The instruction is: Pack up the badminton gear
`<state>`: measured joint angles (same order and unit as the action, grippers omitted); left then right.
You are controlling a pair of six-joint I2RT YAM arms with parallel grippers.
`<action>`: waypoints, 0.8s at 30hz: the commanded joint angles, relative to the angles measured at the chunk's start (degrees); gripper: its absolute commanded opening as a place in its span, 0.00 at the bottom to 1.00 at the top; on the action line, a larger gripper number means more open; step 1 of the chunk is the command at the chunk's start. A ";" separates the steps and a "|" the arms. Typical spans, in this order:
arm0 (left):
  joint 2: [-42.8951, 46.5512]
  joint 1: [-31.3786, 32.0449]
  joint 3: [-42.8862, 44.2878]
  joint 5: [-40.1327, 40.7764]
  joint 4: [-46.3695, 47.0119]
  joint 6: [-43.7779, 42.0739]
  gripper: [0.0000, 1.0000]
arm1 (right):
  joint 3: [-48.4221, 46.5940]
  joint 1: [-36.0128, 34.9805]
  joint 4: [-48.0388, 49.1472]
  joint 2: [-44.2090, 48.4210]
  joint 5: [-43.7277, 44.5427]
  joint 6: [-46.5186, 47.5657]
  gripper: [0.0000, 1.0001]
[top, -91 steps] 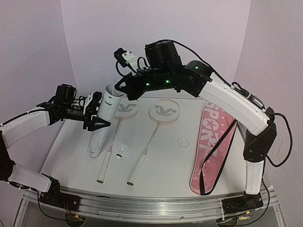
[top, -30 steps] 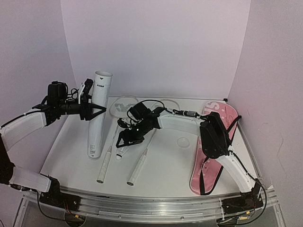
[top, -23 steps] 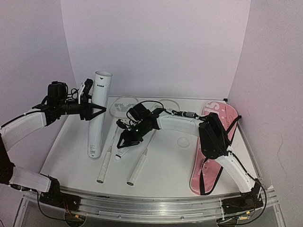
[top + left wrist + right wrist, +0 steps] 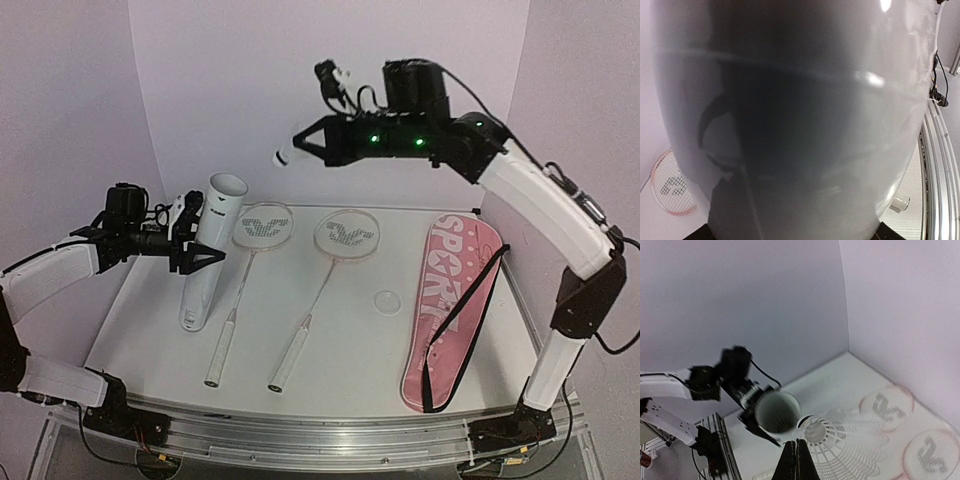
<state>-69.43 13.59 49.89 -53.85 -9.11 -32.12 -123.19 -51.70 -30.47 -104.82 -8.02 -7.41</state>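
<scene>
Top view, right pincer: the right pincer is hanging high above the far side of the table, jaws pinched together on a shuttlecock
Top view, shuttlecock: it is sticking out of the fingertips toward the left arm, well clear of everything below
Top view, left pincer: the left pincer is clamping the white tube part-way up, jaws spread about as wide as the tube
Top view, tube axis: the tube is leaning, foot on the table, open mouth tipping up and toward the right arm
Top view, key relation: the mouth is sitting below the shuttlecock and to the left arm's side of it, so I'd judge the drop needs a move down and across
Top view, rackets: both rackets are lying flat between the tube and the pink bag, handles toward the arms
Left wrist view, tube: the tube is filling the frame, so I cannot tell the jaws from here
Right wrist view, line-up: the closed fingers are gripping the shuttlecock, with the tube mouth lying just past its cork end
</scene>
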 commanded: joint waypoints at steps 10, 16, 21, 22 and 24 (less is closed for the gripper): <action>-1.13 2.69 2.64 1.39 -4.37 -10.35 0.06 | -8.45 -10.54 -1.57 -7.57 10.18 14.44 0.00; -1.00 2.83 2.95 1.64 -5.01 -11.15 0.06 | -7.98 -10.57 -3.30 -9.09 10.19 14.27 0.00; -1.40 2.92 3.43 1.22 -4.76 -10.79 0.06 | -8.91 -10.58 -4.27 -11.12 9.41 13.69 0.00; -1.41 2.94 3.46 1.11 -4.71 -10.73 0.06 | -9.35 -10.56 -4.38 -11.50 8.89 13.47 0.00; -1.38 2.96 3.45 0.98 -4.50 -10.69 0.06 | -10.07 -10.56 -4.50 -12.09 7.63 13.24 0.03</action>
<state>-70.32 16.34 50.68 -52.31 -13.06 -42.09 -130.26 -62.19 -34.82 -115.55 1.32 6.11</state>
